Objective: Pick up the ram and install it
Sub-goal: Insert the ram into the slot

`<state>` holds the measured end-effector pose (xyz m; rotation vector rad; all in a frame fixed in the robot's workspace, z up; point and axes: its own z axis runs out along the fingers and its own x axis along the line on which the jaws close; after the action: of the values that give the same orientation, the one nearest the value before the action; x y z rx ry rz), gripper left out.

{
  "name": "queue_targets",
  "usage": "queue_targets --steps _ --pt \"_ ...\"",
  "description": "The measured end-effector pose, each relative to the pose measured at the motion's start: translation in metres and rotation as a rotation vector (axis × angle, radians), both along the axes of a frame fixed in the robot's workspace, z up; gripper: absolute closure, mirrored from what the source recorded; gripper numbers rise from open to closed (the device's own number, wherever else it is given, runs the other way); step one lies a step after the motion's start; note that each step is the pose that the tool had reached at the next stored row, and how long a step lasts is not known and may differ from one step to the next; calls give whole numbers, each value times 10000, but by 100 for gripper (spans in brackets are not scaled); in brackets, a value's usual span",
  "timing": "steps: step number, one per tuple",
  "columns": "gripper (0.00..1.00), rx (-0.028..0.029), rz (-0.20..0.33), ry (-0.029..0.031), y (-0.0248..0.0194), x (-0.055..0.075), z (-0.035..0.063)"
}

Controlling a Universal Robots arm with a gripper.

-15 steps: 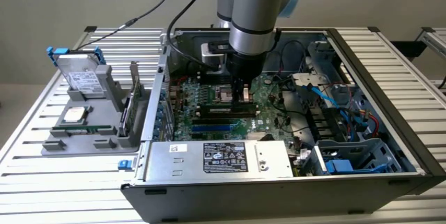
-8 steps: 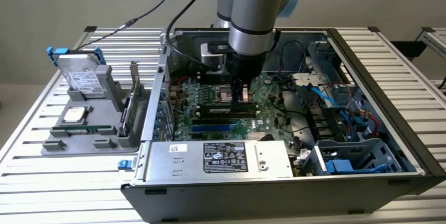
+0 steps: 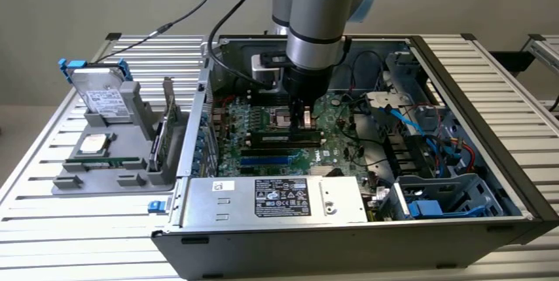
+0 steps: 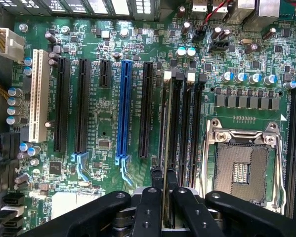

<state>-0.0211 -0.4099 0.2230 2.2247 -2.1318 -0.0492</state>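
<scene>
My gripper (image 3: 304, 122) reaches down into the open computer case (image 3: 489, 97), over the green motherboard (image 3: 336, 133). In the wrist view the two black fingers (image 4: 156, 185) are shut on the ram (image 4: 165, 143), a thin stick seen edge-on. The ram stands upright along the first long black memory slot (image 4: 178, 123), the farthest in its bank from the CPU socket (image 4: 239, 170). Its far end lies by the slot's white latch (image 4: 168, 75). I cannot tell whether it is seated in the slot or just above it.
Black and blue expansion slots (image 4: 123, 108) lie beside the memory slots. The power supply (image 3: 279, 197) fills the case front and cables (image 3: 410, 130) crowd the exterior view's right. A grey holder (image 3: 109, 156) with a hard drive (image 3: 101, 94) stands outside the case.
</scene>
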Motion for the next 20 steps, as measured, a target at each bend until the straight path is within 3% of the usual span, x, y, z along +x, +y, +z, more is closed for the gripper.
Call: queue_targets --steps 20 --pt "87 -2 -22 -7 1 0 -28"
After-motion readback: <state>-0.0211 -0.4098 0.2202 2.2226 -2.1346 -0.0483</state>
